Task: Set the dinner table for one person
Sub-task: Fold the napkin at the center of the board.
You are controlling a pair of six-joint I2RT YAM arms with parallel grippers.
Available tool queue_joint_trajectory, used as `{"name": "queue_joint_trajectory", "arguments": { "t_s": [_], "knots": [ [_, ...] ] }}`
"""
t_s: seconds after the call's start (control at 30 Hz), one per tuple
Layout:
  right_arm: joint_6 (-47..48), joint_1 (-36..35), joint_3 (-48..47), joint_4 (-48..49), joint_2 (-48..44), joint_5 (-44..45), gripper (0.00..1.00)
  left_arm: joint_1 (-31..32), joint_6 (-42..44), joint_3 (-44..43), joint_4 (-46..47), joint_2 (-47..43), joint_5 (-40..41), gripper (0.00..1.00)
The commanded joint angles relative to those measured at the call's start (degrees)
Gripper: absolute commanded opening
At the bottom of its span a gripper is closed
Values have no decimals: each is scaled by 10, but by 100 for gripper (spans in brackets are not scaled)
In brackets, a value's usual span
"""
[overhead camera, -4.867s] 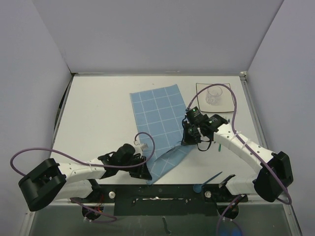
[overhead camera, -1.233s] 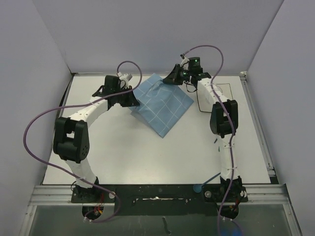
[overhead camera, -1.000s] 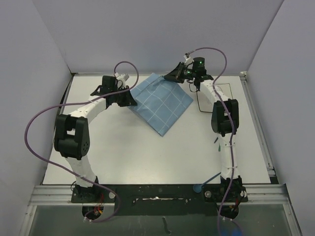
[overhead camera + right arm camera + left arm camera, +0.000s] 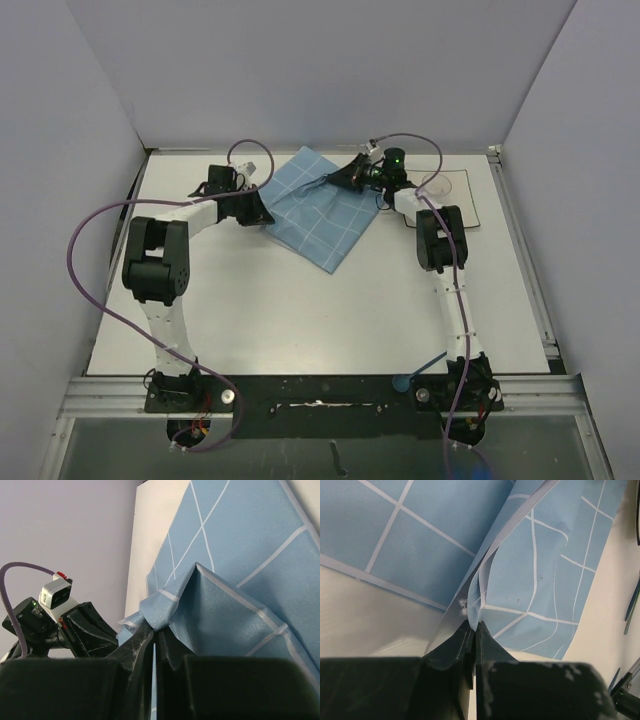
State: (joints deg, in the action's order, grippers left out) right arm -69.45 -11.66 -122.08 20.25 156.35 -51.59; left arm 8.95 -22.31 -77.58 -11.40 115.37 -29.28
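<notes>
The white surface (image 4: 250, 300) fills the floor of a booth closed in by plain pale walls (image 4: 320, 70). Toward its far side a blue grid placemat (image 4: 325, 215) lies rumpled, with a dark-rimmed plate (image 4: 465, 205) just right of it. The left hand (image 4: 262, 210) and right hand (image 4: 338, 180) each sit clamped on a placemat edge. The wrist views show the pinched cloth folding and bunching up close, while only the overhead view takes in the whole surface and both outstretched arms.
</notes>
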Motion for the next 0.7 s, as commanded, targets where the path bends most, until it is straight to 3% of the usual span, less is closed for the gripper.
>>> {"name": "queue_joint_trajectory", "arguments": {
  "t_s": [0.0,0.23,0.43,0.67],
  "knots": [
    [1,-3,-26,33,-6,-5,0,-7,-3,-28,37,16,-19,0],
    [-7,-7,-97,40,12,-5,0,-7,27,-71,8,4,2,0],
    [-127,-6,-131,174,58,-15,0,-20,42,-149,-17,28,13,0],
    [-120,-5,-122,170,74,-18,0,-30,44,-210,-45,68,7,0]
  ]
}}
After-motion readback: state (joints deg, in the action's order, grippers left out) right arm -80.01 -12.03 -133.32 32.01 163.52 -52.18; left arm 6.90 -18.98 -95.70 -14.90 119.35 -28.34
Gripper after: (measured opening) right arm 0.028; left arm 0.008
